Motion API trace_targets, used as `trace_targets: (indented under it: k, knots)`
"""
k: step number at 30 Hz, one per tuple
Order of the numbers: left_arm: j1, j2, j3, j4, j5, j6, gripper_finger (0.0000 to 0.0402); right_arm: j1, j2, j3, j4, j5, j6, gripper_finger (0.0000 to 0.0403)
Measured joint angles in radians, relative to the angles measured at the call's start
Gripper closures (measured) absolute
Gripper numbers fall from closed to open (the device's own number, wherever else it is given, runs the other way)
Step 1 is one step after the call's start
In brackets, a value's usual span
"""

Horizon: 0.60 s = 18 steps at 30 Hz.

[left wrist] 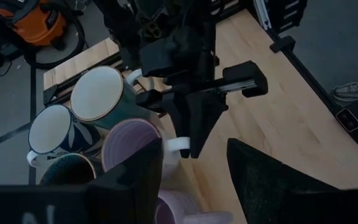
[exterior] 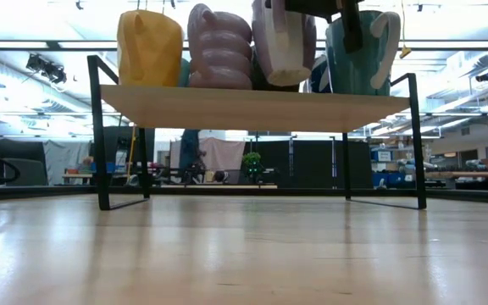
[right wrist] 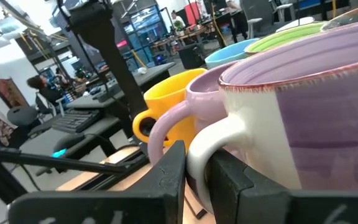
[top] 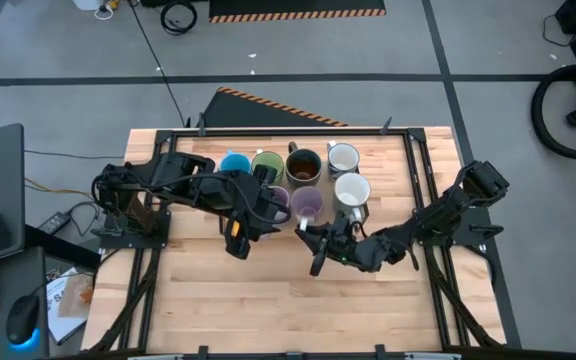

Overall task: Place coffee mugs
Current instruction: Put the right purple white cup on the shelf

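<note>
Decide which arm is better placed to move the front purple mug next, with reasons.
Right. The right gripper clasps the purple mug by its white handle; the left gripper hangs open beside the mugs, holding nothing.

Mugs cluster at the table's (top: 268,300) far edge: blue mug (top: 234,163), green mug (top: 267,165), dark brown mug (top: 303,166), two white mugs (top: 343,158), purple mug (top: 308,206). Left gripper (top: 240,240) and right gripper (top: 316,250) lie beside them.

High view – straight down over the whole table (top: 268,300), both arms in frame. Low view – at tabletop level, facing a raised shelf (exterior: 252,108) and the room behind. Wrist views – both very near the mugs (left wrist: 98,96), which all four views share; left looks down, right level.
</note>
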Motion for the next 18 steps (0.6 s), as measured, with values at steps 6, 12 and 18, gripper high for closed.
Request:
trace_targets:
  k: [6,12,18]
  knots:
    - [0.000,0.000,0.000,0.000,0.000,0.000,0.0214,-0.001,0.000,0.000,-0.092,0.015,0.104,0.0336]
    - [0.000,0.000,0.000,0.000,0.002,0.000,0.0214,-0.002,-0.001,0.000,-0.123,0.015,0.137,0.0340]
    - [0.000,0.000,0.000,0.000,0.006,0.000,0.0214,-0.012,-0.001,0.000,-0.123,0.015,0.154,0.0334]
